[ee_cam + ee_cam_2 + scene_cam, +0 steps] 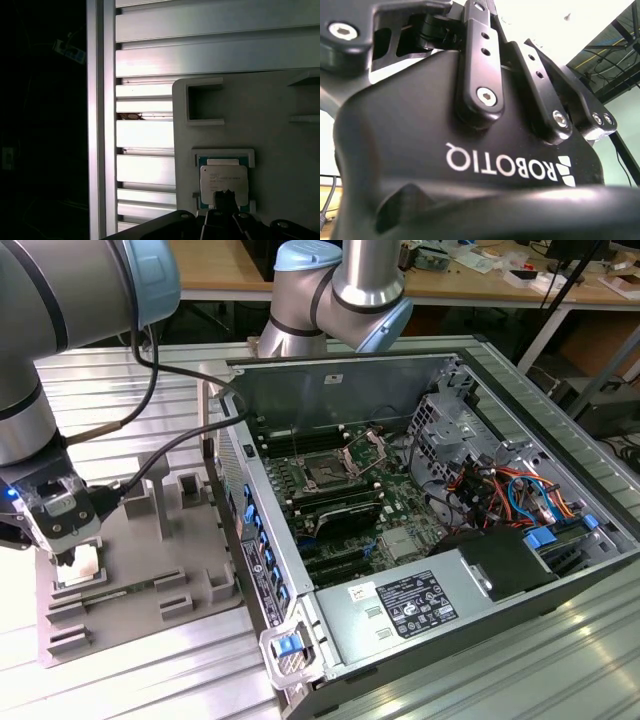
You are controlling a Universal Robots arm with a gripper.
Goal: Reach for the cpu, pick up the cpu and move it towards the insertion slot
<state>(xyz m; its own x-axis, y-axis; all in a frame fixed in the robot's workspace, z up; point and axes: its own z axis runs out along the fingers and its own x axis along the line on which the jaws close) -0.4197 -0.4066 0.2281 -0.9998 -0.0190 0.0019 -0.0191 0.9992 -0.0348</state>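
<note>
Table (150, 680): slatted aluminium, carries everything. Arm (40, 340) reaches down at the exterior view's left.

Open computer case (340, 375) lies on its side at the exterior view's right. Contents:
- green motherboard (400, 505) across the floor
- grey power supply (400, 605) along the near edge
- red and blue cables (510, 490) on the far right
- pale heatsink (400, 545) on the board
- insertion slot (325, 473) near the case's back wall, a dark square in a silvery frame

Grey tray (190, 580) sits just beside the case at the exterior view's left and has raised rectangular frames.

The cpu (82, 565) lies flat in one framed recess near a tray corner, well apart from the slot. In the first wrist view the cpu (224, 182) shows its silvery top up and a greenish rim, seated inside the frame on the tray (280, 150).

Gripper (68, 552) hangs directly over the cpu. In the first wrist view the gripper (225, 200) overlaps one edge of the chip. Contact: cannot tell. Jaw state: shut.
</note>
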